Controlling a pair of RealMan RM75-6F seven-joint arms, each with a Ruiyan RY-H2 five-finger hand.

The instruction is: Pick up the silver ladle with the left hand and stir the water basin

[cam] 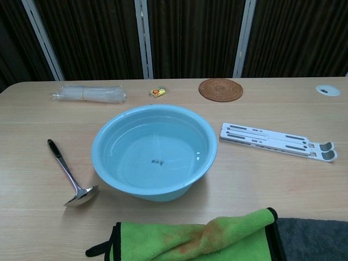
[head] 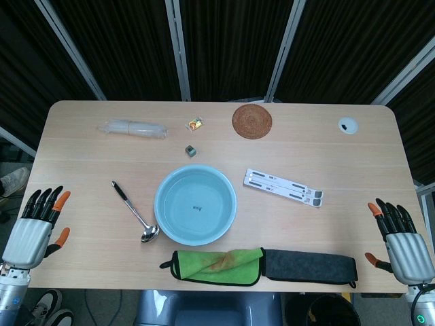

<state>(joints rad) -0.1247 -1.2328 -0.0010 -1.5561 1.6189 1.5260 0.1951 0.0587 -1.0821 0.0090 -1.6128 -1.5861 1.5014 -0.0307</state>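
A silver ladle (head: 134, 212) (cam: 69, 175) with a black handle tip lies flat on the table, its bowl toward the front, just left of the light blue water basin (head: 196, 204) (cam: 154, 151). The basin holds clear water and stands at the table's middle. My left hand (head: 37, 226) is above the table's left front edge, fingers apart, holding nothing, well left of the ladle. My right hand (head: 399, 238) is above the right front corner, also spread and holding nothing. Neither hand appears in the chest view.
A green cloth (head: 217, 265) and dark grey cloth (head: 309, 265) lie along the front edge. A white folding stand (head: 283, 187) is right of the basin. At the back are a plastic-wrapped bundle (head: 132, 128), small candy (head: 196, 123), woven coaster (head: 252, 120) and a small cube (head: 191, 150).
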